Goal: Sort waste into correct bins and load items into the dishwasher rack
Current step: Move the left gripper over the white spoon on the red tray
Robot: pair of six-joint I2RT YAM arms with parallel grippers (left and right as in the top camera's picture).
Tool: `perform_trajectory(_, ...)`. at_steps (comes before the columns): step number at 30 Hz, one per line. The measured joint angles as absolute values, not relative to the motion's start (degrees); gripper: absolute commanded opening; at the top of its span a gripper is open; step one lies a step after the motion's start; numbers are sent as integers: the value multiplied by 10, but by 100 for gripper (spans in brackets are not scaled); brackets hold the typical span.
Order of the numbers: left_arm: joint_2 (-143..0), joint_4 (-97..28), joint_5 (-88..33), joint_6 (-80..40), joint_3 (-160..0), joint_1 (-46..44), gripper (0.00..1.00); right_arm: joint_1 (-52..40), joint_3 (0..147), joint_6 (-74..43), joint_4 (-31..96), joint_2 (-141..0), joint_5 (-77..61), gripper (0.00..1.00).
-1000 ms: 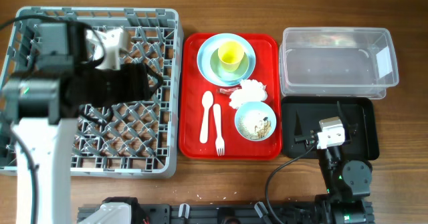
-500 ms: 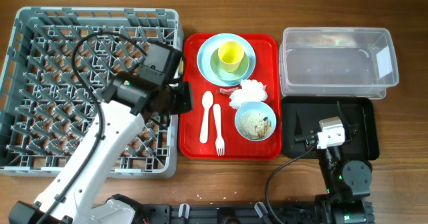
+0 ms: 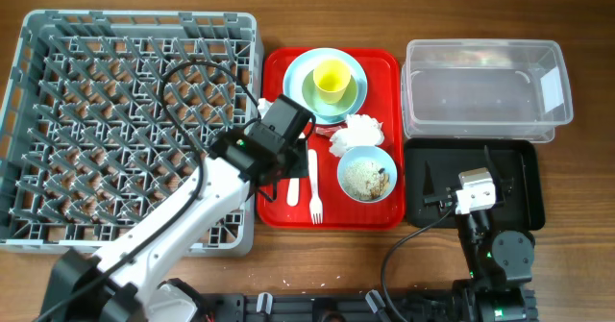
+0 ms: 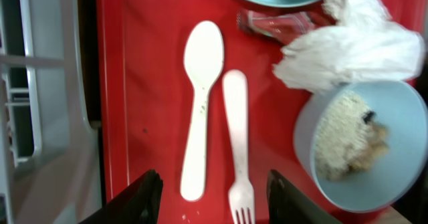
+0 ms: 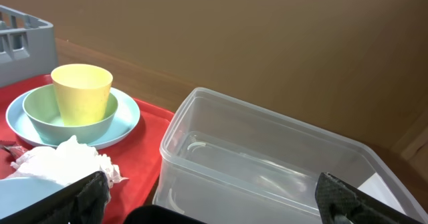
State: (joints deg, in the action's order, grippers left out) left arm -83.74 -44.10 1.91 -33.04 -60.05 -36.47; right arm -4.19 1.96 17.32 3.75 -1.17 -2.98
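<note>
A: Left gripper, status?

B: It is hanging half open and gripping nothing. Its fingers are straddling the near ends of both the spoon and the fork. The right gripper is gaping empty, at the near right corner of the counter.

A: Where is the cutlery lying?

B: Flat on the red tray, midway along the counter and toward its near edge. The rack is sitting along the left edge.

A: Step in hand?

B: In my judgement, it is going for the spoon. The two pieces are lying just beside each other, so closing from here is risking both. It should be shifting toward the rack side and centring on the spoon's handle alone. Then it should be sinking until the tips are meeting the tray before pinching.

A: Condition of the spoon?

B: White plastic, thin, its scoop pointing to the far edge and carrying a few small specks. The bowl of scraps, the napkin and the wrapper are lying to the fork's right.
</note>
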Motion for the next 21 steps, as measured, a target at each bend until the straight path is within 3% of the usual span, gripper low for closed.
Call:
perform_trajectory(9,-890,-434,36,-333,-601,-309,58,-42,20,173,37,-12,-30,100)
perform_trajectory(19,-880,-493,10,-317,-617,-265,54,-42,20,173,37,-12,-30,100)
perform_trajectory(21,-870,-488,10,-315,-617,-261,49,-42,20,173,37,-12,-30,100)
